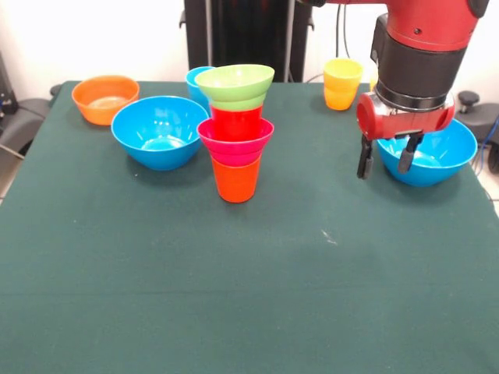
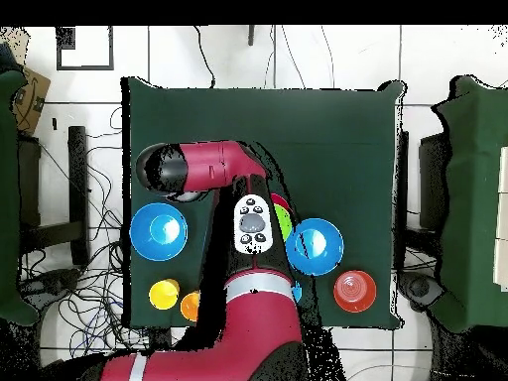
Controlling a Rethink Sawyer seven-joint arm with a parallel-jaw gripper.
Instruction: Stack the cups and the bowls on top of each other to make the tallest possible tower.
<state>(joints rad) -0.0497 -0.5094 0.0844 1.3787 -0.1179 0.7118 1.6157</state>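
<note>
The tower stands mid-table: an orange cup (image 1: 235,181) at the bottom, a pink-red bowl (image 1: 235,140), a red cup (image 1: 236,122), and a lime-green bowl (image 1: 235,82) on top. A light blue cup (image 1: 195,81) stands just behind it. One blue bowl (image 1: 160,131) sits left of the tower, another blue bowl (image 1: 433,160) at the right. An orange bowl (image 1: 104,98) is at the far left. A yellow cup (image 1: 343,72) sits beside a yellow-orange cup (image 1: 340,99) at the back. My gripper (image 1: 385,162) is open and empty, hanging by the right blue bowl's left rim.
In the overhead view my arm (image 2: 248,228) covers the tower, apart from a green sliver. Both blue bowls (image 2: 159,231) (image 2: 317,246), the orange bowl (image 2: 354,290) and the yellow cup (image 2: 164,294) show there. The table's dark green cloth (image 1: 249,296) spreads in front of the tower.
</note>
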